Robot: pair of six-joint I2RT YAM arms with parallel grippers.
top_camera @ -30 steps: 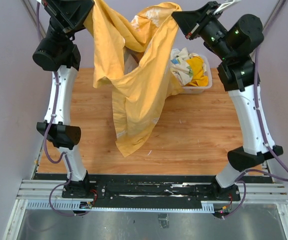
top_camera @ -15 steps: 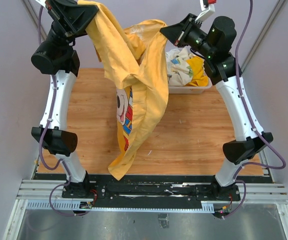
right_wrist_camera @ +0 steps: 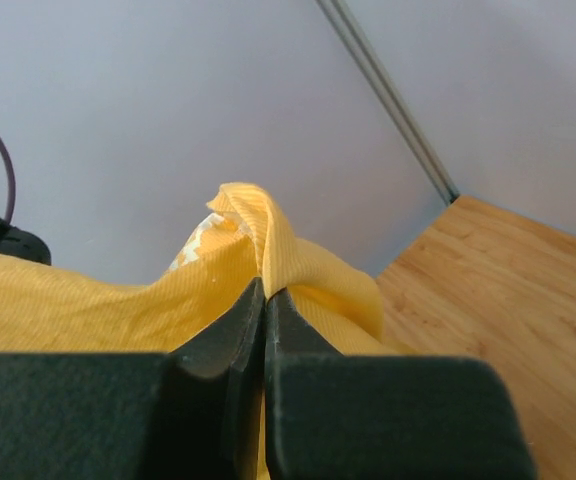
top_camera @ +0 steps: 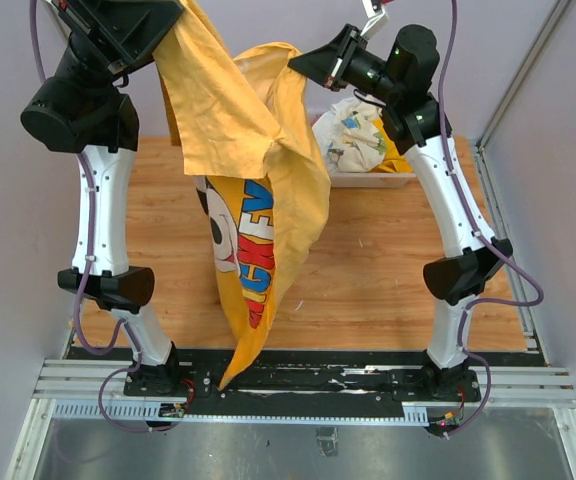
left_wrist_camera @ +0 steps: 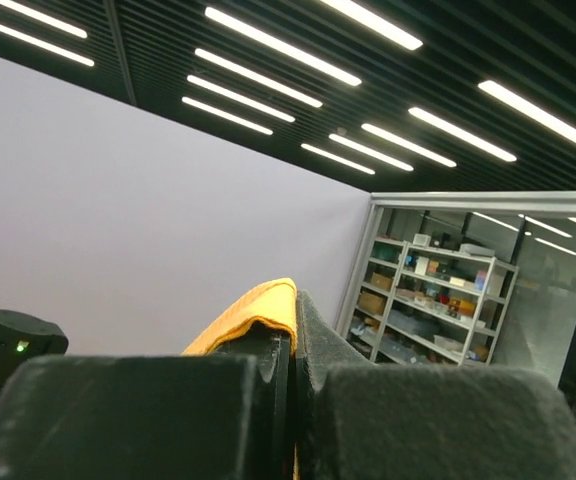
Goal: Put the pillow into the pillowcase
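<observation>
Operator: Progress on the task is asked for. Where is the pillowcase [top_camera: 258,200]?

Monitor: It is held aloft over the surface [top_camera: 388,260], hung between both hands. The Mickey print is turned outward and the lower tip reaches the near edge.

Operator: How are the hands set?

Monitor: The left hand [left_wrist_camera: 290,325] is clamped fully on an orange fold, which is seen pinched between its fingers in the wrist view. The right hand [right_wrist_camera: 265,295] is likewise closed tight on a bunched hem.

Operator: And the pillow?

Monitor: No pillow is seen in any view. Whether it is already inside cannot be told. Some bulk is shown in the hanging cloth, but no cream corner. Only patterned cloths [top_camera: 353,135] are seen, heaped in the bin [top_camera: 368,180] at the far right.

Operator: What is left, then?

Monitor: If the pillow is inside, it is judged that it must be shaken down and the case laid flat. If not, the opening has yet to be spread and the insertion begun.
</observation>
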